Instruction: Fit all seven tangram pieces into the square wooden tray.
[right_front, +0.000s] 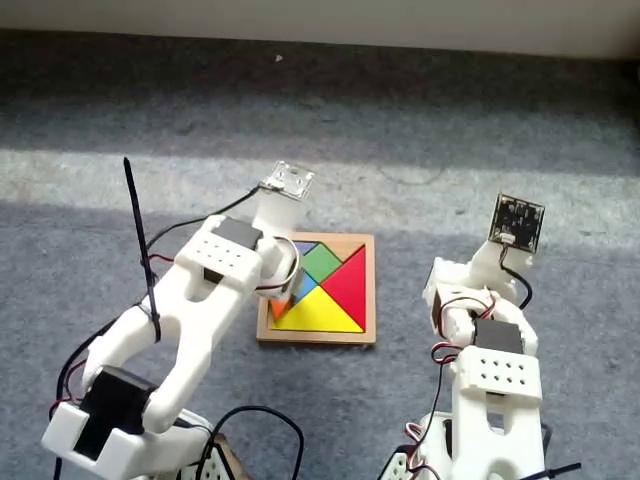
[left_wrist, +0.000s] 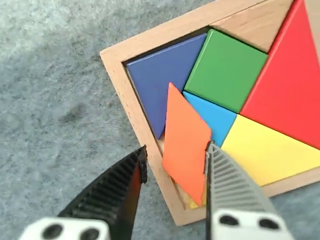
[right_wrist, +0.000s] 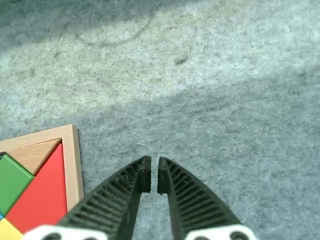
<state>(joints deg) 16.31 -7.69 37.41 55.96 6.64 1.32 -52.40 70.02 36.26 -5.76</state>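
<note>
Left wrist view: five coloured pieces (left_wrist: 225, 70) lie flat in the tray (left_wrist: 112, 65) — the orange piece (left_wrist: 186, 145) rests tilted over its gap, unseated, with the left gripper (left_wrist: 176, 148) released around it. The right gripper (right_wrist: 154, 165) is clenched and empty.

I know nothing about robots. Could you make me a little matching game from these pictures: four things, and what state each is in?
Things:
1. orange piece
2. green square
3. left claw
4. right claw

States:
A. shut, above the carpet beside the tray
B. seated flat in the tray
C. open, over the tray's corner
D. askew, not seated

Pairs: 1-D, 2-B, 3-C, 4-A
</note>
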